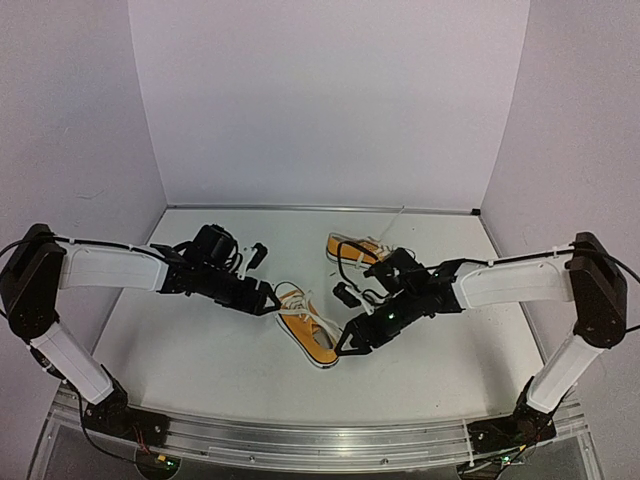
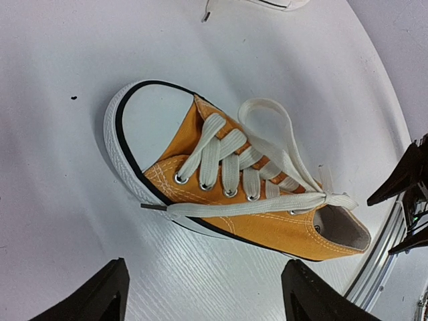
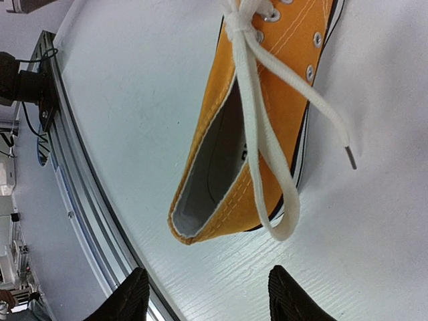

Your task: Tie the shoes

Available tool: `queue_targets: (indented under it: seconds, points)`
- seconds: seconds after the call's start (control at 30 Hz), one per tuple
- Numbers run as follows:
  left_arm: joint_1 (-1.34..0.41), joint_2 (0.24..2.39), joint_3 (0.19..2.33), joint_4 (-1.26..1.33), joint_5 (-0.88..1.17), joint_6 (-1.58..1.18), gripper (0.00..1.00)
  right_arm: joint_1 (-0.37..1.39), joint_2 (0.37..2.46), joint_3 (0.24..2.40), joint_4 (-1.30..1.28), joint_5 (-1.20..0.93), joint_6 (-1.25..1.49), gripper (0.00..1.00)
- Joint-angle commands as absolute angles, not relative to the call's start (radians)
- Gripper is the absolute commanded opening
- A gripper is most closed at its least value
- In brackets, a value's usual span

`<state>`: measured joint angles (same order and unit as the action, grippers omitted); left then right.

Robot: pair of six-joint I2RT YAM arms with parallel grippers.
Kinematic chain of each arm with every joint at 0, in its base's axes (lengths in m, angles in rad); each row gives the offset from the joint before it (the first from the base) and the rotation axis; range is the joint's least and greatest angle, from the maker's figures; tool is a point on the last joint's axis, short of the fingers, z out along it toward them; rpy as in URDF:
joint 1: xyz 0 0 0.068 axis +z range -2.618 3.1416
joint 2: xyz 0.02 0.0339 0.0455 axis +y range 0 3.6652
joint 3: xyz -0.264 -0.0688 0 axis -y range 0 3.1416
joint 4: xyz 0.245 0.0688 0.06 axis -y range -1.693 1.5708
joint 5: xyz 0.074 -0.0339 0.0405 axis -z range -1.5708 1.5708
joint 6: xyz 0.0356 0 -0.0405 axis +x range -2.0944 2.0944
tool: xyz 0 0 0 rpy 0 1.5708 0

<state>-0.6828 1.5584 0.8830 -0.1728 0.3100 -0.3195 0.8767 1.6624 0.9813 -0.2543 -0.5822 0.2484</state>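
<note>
One orange-yellow sneaker [image 1: 310,328] lies mid-table between my grippers, its white laces [image 2: 267,204] knotted at the top eyelets with a loop and loose ends. In the left wrist view the sneaker [image 2: 267,224] fills the middle, white toe cap up-left. In the right wrist view its heel [image 3: 221,200] points at me, a lace loop [image 3: 284,221] draped over the side. The second sneaker [image 1: 358,250] lies farther back, behind the right arm. My left gripper [image 1: 268,298] is open and empty by the toe. My right gripper [image 1: 350,342] is open and empty by the heel.
White walls enclose the table on three sides. A metal rail [image 1: 300,440] runs along the near edge, also visible in the right wrist view [image 3: 73,167]. My right arm [image 1: 500,285] reaches in from the right, my left arm [image 1: 110,268] from the left.
</note>
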Motion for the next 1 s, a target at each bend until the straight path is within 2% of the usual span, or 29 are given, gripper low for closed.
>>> queue_targets:
  seconds: [0.0,0.03,0.2,0.67,0.97]
  points:
    - [-0.662,1.503,0.885,-0.117,0.302,-0.355,0.88,0.908,1.681,0.979,-0.196,-0.573,0.259,0.56]
    - [-0.657,1.502,0.886,-0.120,0.300,-0.357,0.93,0.909,1.688,0.980,-0.188,-0.571,0.262,0.55]
    - [-0.647,1.509,0.877,-0.112,0.321,-0.374,0.99,0.916,1.737,1.008,-0.149,-0.577,0.264,0.53]
    - [-0.638,1.520,0.899,-0.100,0.330,-0.392,1.00,0.977,1.932,1.261,-0.109,-0.607,0.262,0.49]
    - [-0.635,1.532,0.958,-0.145,0.352,-0.385,1.00,0.970,1.814,1.203,-0.115,-0.538,0.290,0.54]
